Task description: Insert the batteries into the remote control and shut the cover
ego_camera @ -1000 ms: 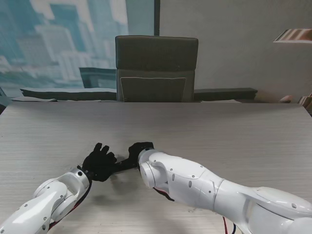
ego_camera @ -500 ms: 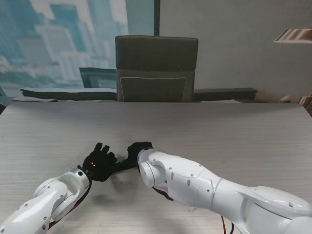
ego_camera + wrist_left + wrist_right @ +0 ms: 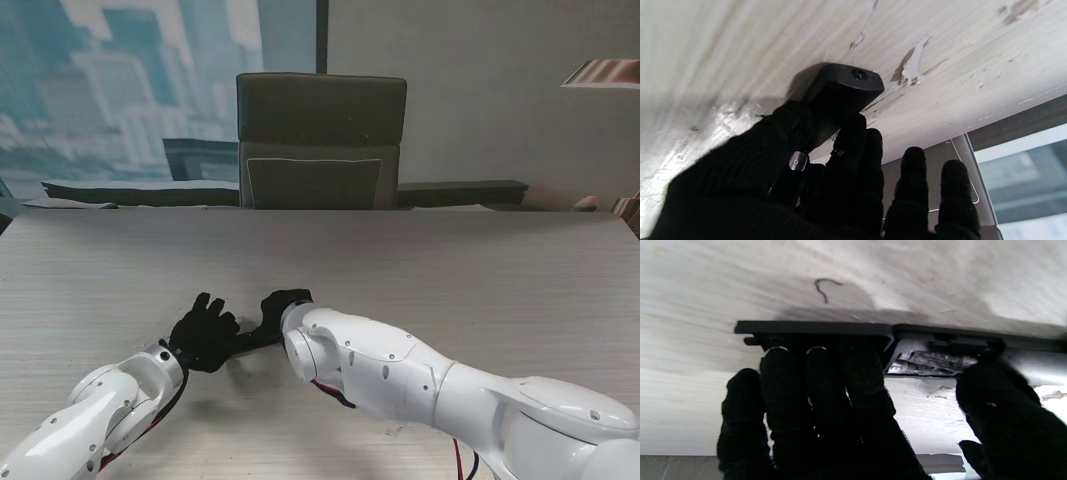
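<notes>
The slim black plastic remote control [image 3: 940, 340] lies flat on the pale wood-grain table [image 3: 450, 270], close to the robot, its long axis running left-right between the two black-gloved hands. The left hand [image 3: 203, 333] pinches one end of the body [image 3: 843, 90] between thumb and forefinger, the remaining fingers [image 3: 913, 180] extended and apart. The right hand [image 3: 284, 305] presses three fingertips [image 3: 816, 373] on the flat black battery cover [image 3: 813, 330], which sits partly off, leaving the compartment [image 3: 927, 361] exposed; its thumb rests against the body.
</notes>
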Robot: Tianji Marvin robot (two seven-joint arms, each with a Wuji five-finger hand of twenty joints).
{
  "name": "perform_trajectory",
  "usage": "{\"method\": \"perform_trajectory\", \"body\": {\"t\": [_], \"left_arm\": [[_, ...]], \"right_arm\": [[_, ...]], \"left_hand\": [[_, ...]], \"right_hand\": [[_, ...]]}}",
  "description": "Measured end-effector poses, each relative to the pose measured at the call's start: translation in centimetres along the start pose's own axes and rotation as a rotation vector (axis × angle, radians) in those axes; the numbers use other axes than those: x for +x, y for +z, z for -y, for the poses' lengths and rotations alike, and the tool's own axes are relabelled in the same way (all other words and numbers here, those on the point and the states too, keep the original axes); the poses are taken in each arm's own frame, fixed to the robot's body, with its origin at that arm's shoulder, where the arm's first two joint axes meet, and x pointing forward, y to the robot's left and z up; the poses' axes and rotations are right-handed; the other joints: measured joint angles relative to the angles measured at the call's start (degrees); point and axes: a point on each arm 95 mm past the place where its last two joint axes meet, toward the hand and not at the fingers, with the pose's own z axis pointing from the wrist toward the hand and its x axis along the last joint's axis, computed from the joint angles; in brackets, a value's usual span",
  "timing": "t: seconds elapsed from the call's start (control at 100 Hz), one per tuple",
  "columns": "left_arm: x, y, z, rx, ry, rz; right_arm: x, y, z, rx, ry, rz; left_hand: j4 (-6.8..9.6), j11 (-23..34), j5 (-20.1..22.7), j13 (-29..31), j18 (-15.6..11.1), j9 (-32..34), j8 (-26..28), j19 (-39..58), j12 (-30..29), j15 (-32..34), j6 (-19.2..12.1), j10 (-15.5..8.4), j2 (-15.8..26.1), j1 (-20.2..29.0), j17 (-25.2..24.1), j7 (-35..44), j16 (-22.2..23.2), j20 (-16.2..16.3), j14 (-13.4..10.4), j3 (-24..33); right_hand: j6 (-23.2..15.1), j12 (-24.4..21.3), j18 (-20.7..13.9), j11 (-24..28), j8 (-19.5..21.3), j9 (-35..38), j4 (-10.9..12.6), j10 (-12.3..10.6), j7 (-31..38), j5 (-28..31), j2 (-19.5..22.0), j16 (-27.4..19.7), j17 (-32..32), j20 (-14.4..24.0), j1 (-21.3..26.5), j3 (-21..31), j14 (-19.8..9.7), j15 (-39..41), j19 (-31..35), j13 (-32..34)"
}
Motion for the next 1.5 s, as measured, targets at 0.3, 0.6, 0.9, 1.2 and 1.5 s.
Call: {"method": "perform_trajectory", "body": {"t": [0.3,0.6,0.9,1.2,1.5], "left_arm": [[0.0,0.0,0.0,-0.004,-0.001,0.001],[0.0,0.0,0.1,-0.005,-0.003,0.000],[0.0,0.0,0.1,-0.006,-0.004,0.001],[0.0,0.0,0.0,-0.004,-0.004,0.001],[0.0,0.0,0.1,-0.006,-0.004,0.000]], "right_arm": [[-0.4,0.0,0.0,0.022,0.081,0.010],[-0.3,-0.2,0.3,-0.006,0.103,0.051],[-0.2,-0.1,0.2,-0.009,0.050,0.047],[-0.6,-0.3,0.4,-0.041,0.076,0.055],[-2.7,-1.7,1.3,-0.097,0.111,0.058]], "left_hand": [[0.11,0.0,0.0,0.0,0.0,0.0,0.0,0.0,0.0,0.0,0.0,0.0,0.1,0.0,0.0,0.0,0.0,0.0,0.0,-0.3],[0.57,0.0,-0.1,0.0,0.0,0.0,0.0,0.0,0.0,0.0,0.0,0.0,0.2,0.0,0.0,0.0,0.0,0.0,0.0,-0.4],[0.57,0.0,-0.1,0.0,0.0,0.0,0.0,0.0,0.0,0.0,0.0,0.0,0.2,0.0,0.0,0.0,0.0,0.0,0.0,-0.5],[0.57,0.0,-0.1,0.0,0.0,0.0,0.0,0.0,0.0,0.0,0.0,0.0,0.2,0.0,0.0,0.0,0.0,0.0,0.0,-0.5],[0.57,0.0,-0.2,0.0,0.0,0.0,0.0,0.0,0.0,0.0,0.0,0.0,0.2,0.0,0.0,0.0,0.0,0.0,0.0,-0.5]], "right_hand": [[0.2,0.8,-0.4,2.2,0.0,-1.8,-2.0,0.0,1.6,-2.1,-1.4,0.4,-1.6,0.0,4.5,-1.7,0.0,1.5,0.0,-1.7],[-1.8,0.9,-0.4,2.9,0.4,-1.7,-3.7,-0.3,2.3,-2.6,-1.0,0.5,-1.3,0.0,6.0,-1.7,-0.7,1.7,0.0,-1.8],[-3.4,0.4,-0.4,1.2,-0.2,-1.7,-3.9,-0.4,1.6,-2.6,-0.4,0.2,-0.3,0.0,6.9,-1.4,-0.7,-0.3,0.0,-1.1],[-6.4,0.2,-0.4,0.3,-0.1,-0.4,-3.9,-0.7,1.3,-2.5,-2.3,0.2,0.7,0.0,6.7,-1.4,-0.8,0.4,0.0,0.0],[-8.4,-0.5,-0.4,-1.5,8.4,-0.7,5.9,-0.8,-4.4,-2.4,-3.3,0.1,0.5,0.0,3.8,5.7,-1.1,-1.0,0.0,0.0]]}}
